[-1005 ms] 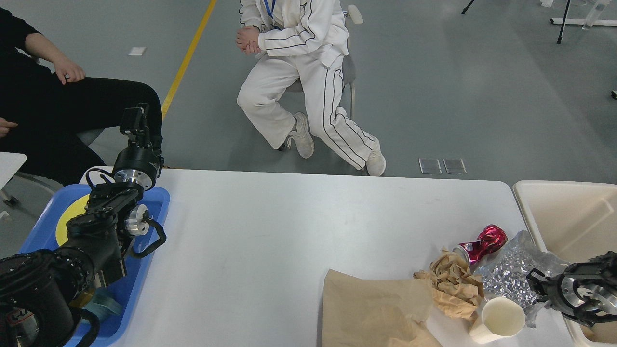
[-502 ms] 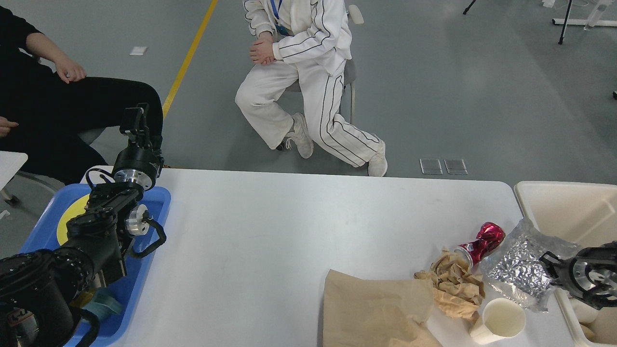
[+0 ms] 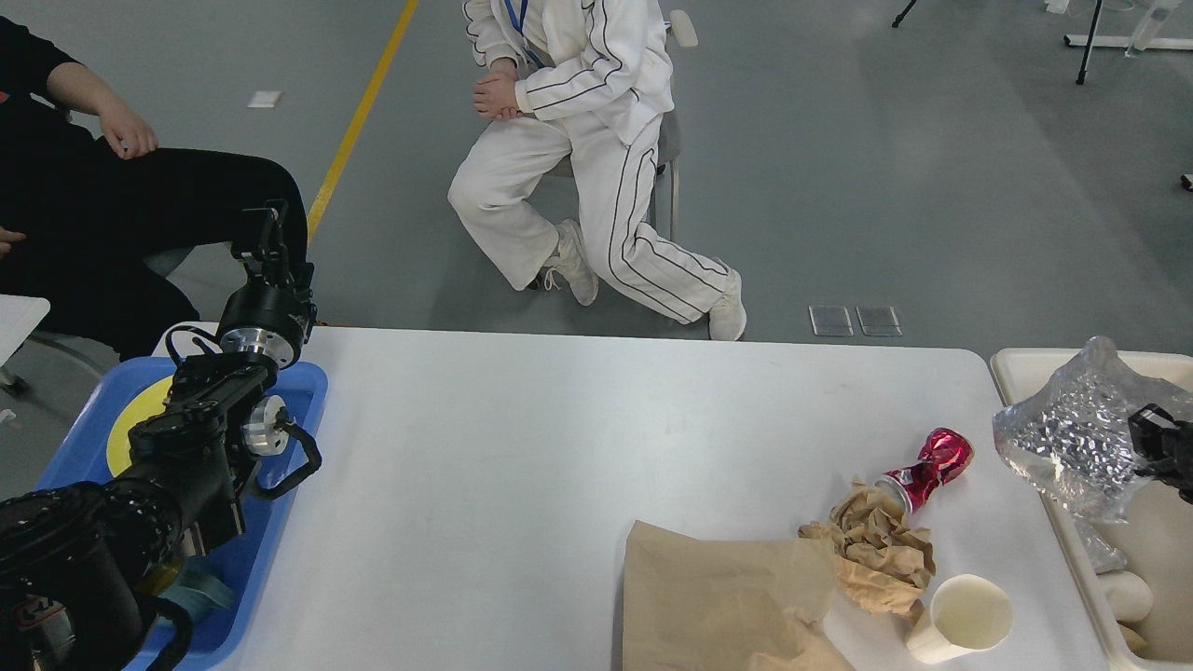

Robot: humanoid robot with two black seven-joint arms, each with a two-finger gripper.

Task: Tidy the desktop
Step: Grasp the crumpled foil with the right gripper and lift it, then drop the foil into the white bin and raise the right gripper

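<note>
The white desktop [image 3: 559, 447] holds a crushed red can [image 3: 927, 466], a crumpled wad of brown paper [image 3: 876, 550], a flat brown paper bag [image 3: 727, 596] and a white paper cup [image 3: 965, 620], all at the front right. My right gripper [image 3: 1160, 440] is at the right edge, shut on a crinkled silver foil bag [image 3: 1072, 429]. It holds the bag in the air over the beige bin [image 3: 1016, 363]. My left gripper [image 3: 266, 233] points away over the table's far left corner; it is dark and its fingers cannot be told apart.
A blue tray [image 3: 303, 387] with a yellow plate [image 3: 126, 438] lies under my left arm at the left edge. The beige bin holds some pale rubbish [image 3: 1123, 592]. Two people sit beyond the table's far edge.
My right gripper has lifted the silver foil bag off the desktop and carried it up and to the right, over the beige bin. The left arm has not moved.
</note>
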